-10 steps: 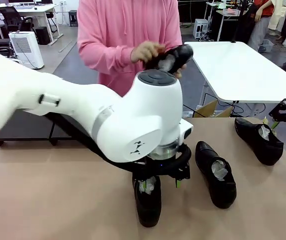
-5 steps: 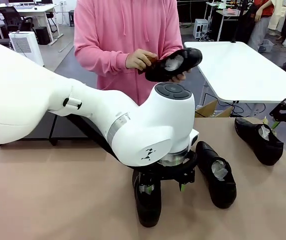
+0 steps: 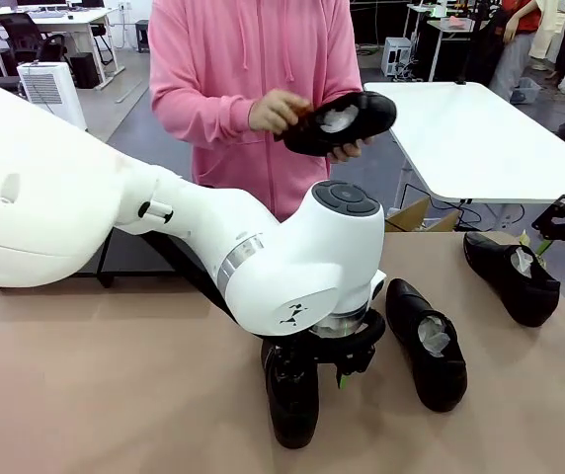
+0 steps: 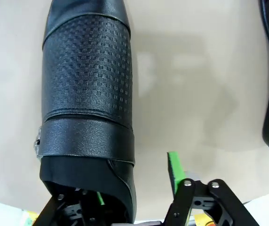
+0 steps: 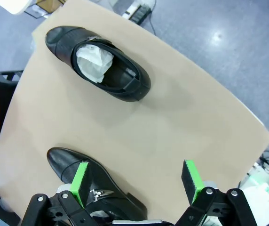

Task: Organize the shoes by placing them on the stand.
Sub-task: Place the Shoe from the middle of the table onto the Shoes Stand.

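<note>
A glossy black shoe (image 3: pixel 292 410) lies at the table's near middle, its textured top (image 4: pixel 87 94) large in the left wrist view. My left gripper (image 3: pixel 312 383) (image 4: pixel 135 186) is down over its heel end. One finger is at the shoe's opening. The other green pad (image 4: pixel 173 169) stands a small gap off its outer side, so the jaws are open. A second shoe (image 3: pixel 426 341) (image 5: pixel 99 63) lies right of it, a third (image 3: pixel 512 276) (image 5: pixel 90 183) at the far right under my open right gripper (image 3: pixel 559 222) (image 5: pixel 135 181). The person holds a fourth shoe (image 3: pixel 340 123). The stand (image 3: pixel 134 259) is mostly hidden behind my left arm.
The person in a pink hoodie (image 3: pixel 253 79) stands at the far edge, both hands on the held shoe. A white table (image 3: pixel 470 138) is behind on the right. Bare tabletop (image 3: pixel 85 395) spreads to the near left.
My left arm has shifted slightly right and lower over the near shoe, and its jaws have narrowed around the heel. The person keeps turning the held shoe. The right gripper has not moved.
</note>
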Motion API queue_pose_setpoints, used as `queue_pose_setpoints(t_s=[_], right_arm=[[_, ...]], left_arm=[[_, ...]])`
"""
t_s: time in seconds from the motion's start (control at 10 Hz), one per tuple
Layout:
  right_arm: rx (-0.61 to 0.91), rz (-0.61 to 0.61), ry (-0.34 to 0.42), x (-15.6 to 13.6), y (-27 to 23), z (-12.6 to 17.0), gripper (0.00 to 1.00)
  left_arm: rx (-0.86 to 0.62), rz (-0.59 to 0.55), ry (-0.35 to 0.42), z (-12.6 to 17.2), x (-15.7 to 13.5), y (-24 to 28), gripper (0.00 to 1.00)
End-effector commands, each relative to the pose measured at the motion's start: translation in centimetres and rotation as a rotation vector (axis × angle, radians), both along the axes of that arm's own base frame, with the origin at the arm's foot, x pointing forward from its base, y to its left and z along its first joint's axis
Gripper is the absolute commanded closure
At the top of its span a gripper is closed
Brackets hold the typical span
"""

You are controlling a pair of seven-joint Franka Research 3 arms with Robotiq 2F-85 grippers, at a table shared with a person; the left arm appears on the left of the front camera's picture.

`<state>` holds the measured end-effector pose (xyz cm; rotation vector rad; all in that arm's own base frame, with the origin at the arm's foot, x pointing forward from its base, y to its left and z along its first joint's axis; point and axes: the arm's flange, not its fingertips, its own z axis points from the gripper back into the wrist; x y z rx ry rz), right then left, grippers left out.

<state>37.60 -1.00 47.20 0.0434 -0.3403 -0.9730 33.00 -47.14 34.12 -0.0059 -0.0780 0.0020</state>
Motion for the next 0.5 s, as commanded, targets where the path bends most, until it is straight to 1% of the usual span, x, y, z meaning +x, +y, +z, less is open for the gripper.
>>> queue_pose_setpoints(t_s=[0.0, 0.1, 0.4], right_arm=[[0.003, 0.006, -0.014, 0.26, -0.15, -0.08, 0.00], [0.003, 0.006, -0.014, 0.26, -0.15, -0.08, 0.00], [0.003, 0.006, -0.014, 0.26, -0.15, -0.08, 0.00]], left_arm=[[0.005, 0.011, 0.005, 0.20, 0.18, -0.59, 0.86], [0.021, 0.013, 0.002, 0.10, 0.22, -0.55, 1.00], [0.038, 0.015, 0.028, -0.41, 0.30, -0.37, 1.00]])
